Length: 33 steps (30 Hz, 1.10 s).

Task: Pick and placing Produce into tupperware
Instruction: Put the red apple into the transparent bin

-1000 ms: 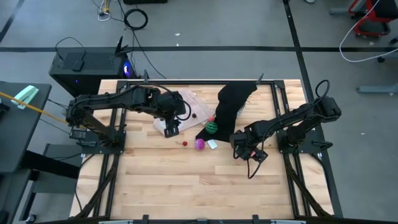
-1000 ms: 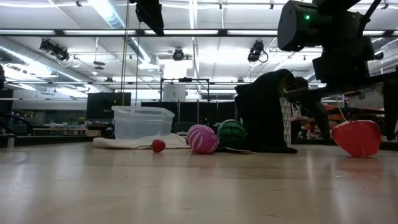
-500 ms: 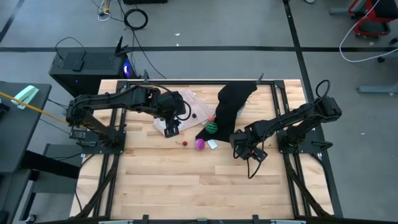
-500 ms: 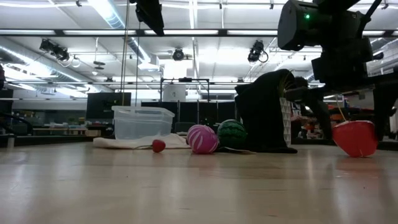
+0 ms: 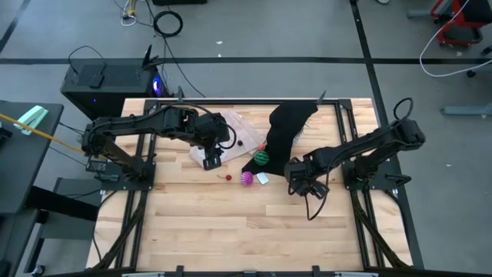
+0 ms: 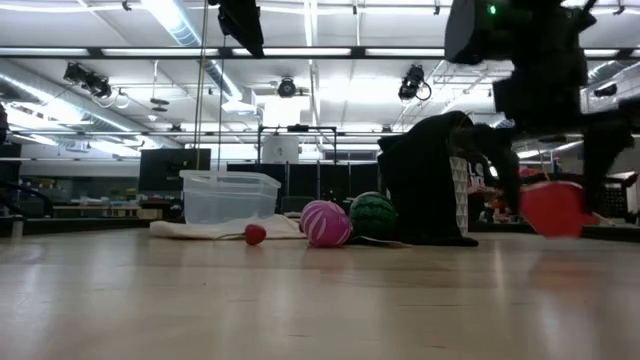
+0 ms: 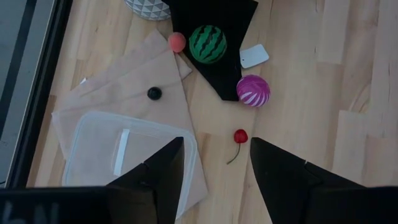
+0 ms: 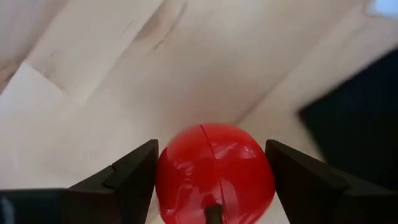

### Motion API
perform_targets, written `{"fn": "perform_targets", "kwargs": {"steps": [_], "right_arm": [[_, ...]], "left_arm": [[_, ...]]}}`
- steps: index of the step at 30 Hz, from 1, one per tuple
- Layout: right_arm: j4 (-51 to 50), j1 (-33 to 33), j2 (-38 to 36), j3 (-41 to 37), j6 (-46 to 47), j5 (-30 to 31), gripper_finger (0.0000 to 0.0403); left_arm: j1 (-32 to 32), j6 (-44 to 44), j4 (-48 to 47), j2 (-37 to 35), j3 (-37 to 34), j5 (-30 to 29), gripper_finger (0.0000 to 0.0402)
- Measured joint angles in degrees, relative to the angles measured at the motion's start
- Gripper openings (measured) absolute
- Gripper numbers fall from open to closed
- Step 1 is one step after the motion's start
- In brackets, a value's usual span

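Note:
The red ball-like fruit (image 8: 214,171) sits between the fingers of my right gripper (image 8: 214,180), just above the table at mid-right (image 6: 553,208). In the high view the gripper (image 5: 301,187) hides it. The green striped fruit (image 7: 208,43), the magenta one (image 7: 253,91) and a tiny red cherry (image 7: 240,136) rest on the table. A tiny dark one (image 7: 154,93) lies on the beige sheet. My left gripper (image 7: 217,162) hangs open high above the clear tupperware (image 7: 127,152). My right gripper pinches the red fruit by two opposite sides (image 8: 163,177) between its two fingers. The fingers point down from above. The fruit hangs lifted just clear of the table, with its dark stem (image 8: 213,213) toward the wrist.
A black cloth (image 5: 286,127) drapes over a patterned object at the back, and the green fruit lies on its near corner. The beige sheet (image 7: 124,93) is under the tupperware. A small white scrap (image 7: 254,55) and a small orange ball (image 7: 178,42) lie near the fruits.
My right gripper's fingers have closed in on the red fruit and taken hold. It has then risen a little, and the fruit has come off the table.

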Motion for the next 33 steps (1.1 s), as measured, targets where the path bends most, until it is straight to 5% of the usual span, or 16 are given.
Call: {"fn": "perform_targets", "kwargs": {"steps": [21,33], "right_arm": [[-28.1,0.0,-1.3,34.1,5.1,3.6,0.0284],[-29.0,-0.2,-0.8,36.7,6.6,4.8,0.0284]], "left_arm": [[0.1,1.2,-0.5,0.0,0.0,0.0,0.0191],[1.3,4.9,0.3,-1.6,0.0,-0.6,0.0189]]}}
